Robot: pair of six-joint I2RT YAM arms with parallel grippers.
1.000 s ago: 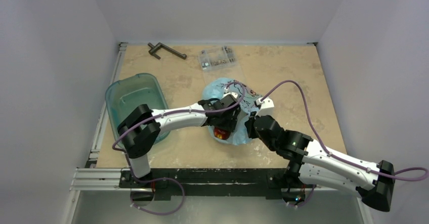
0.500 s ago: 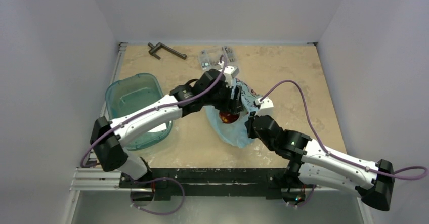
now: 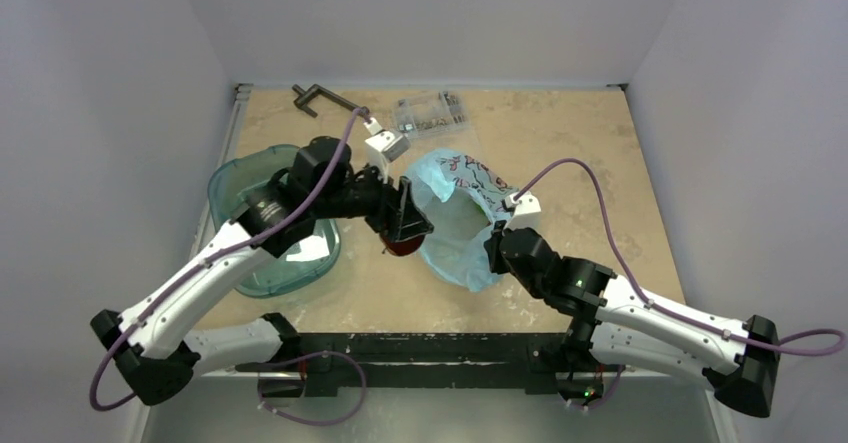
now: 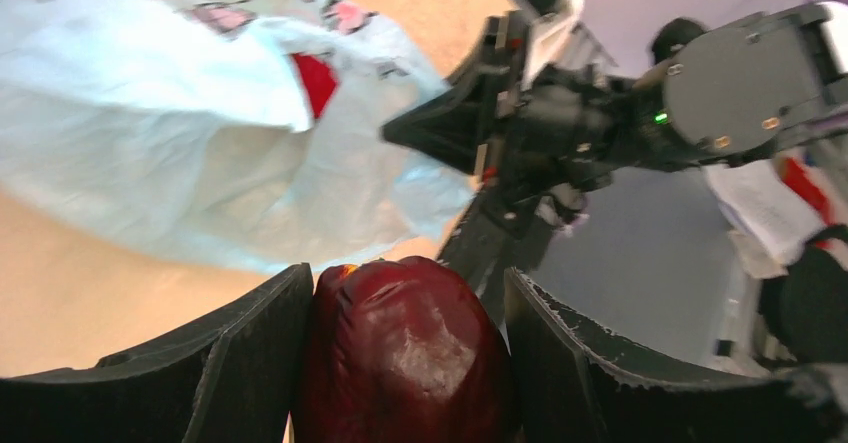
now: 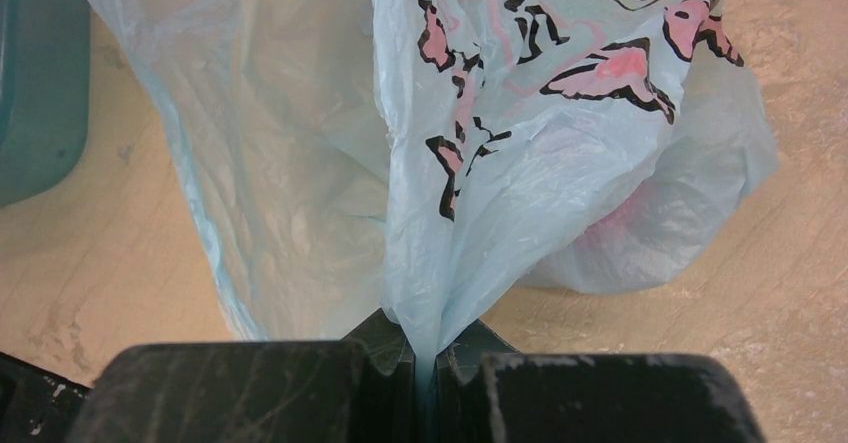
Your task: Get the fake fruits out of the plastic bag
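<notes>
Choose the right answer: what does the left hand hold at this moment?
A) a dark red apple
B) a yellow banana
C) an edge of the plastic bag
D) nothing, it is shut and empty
A: in the left wrist view the dark red apple sits clamped in the left hand, outside the plastic bag, while the right hand pinches the bag's edge.

Robotics lab cell, white walls (image 3: 430, 13), beige tabletop (image 3: 570, 143), aluminium rail frame (image 3: 190, 293), left arm (image 3: 200, 278) and right arm (image 3: 660, 318) mounted
</notes>
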